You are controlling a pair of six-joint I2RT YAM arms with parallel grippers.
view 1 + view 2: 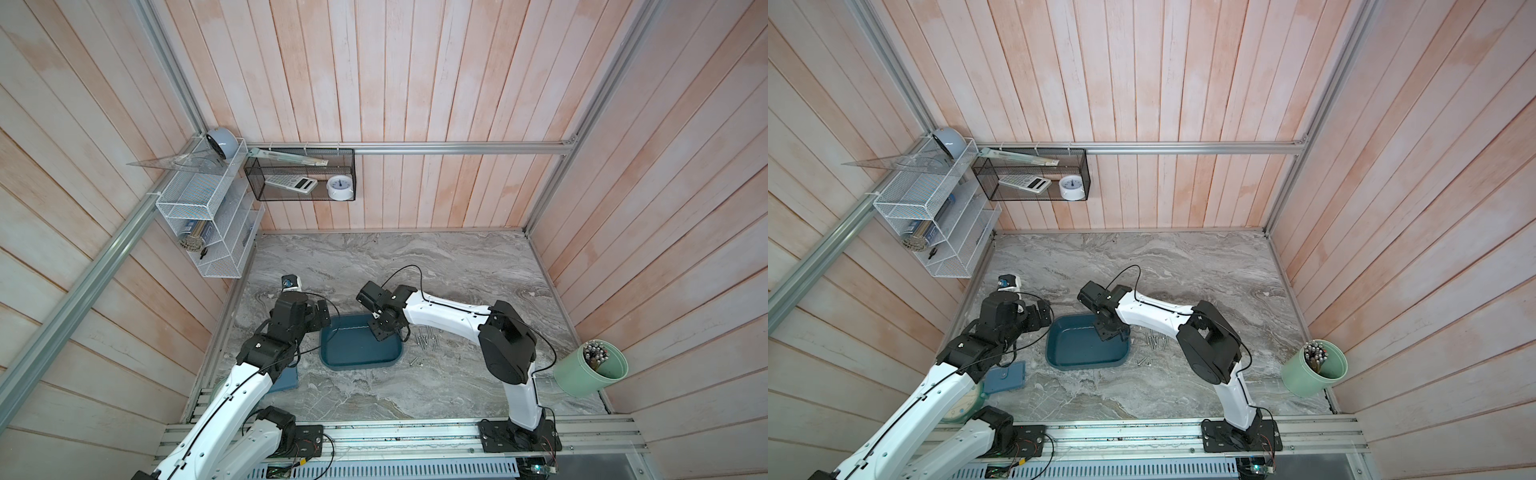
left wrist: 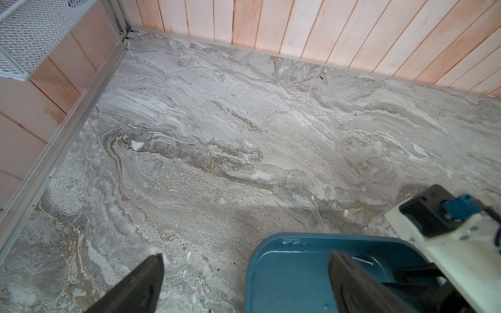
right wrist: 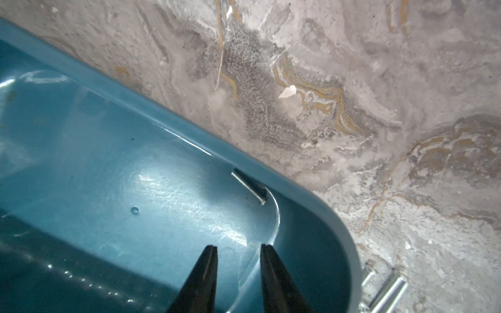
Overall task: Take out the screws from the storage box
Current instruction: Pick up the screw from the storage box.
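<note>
The right gripper (image 3: 239, 246) hangs low inside the storage box (image 3: 108, 162). Its two black fingers (image 3: 202, 276) are parted by a narrow gap with nothing between them (released, not grasping). Just ahead of the tips, one screw (image 3: 248, 187) lies on the box floor against the wall, next to a rounded corner.

The other screws (image 1: 426, 337) lie on the grey marbled surface (image 1: 415, 266) just outside the box. They form a loose cluster along the side under the right arm, and a few more sit near the box corner on that same side.

At the opposite side of the box, the left gripper (image 2: 245, 264) is spread wide and empty. In its wrist view it straddles the rim, with one finger (image 2: 349, 281) in front of the box interior and the other in front of bare surface (whether it touches the box I cannot tell).

A flat blue pad (image 1: 1005, 376) lies near the box, partly under the left arm. A pale green cup (image 1: 590, 374) holding metal rods stands well apart from the box, past the right arm. On the walls beyond the box hang a white wire rack (image 1: 199, 216) and a black mesh basket (image 1: 299, 195), which holds a calculator (image 1: 291, 184) and a small white clock (image 1: 340, 187).
</note>
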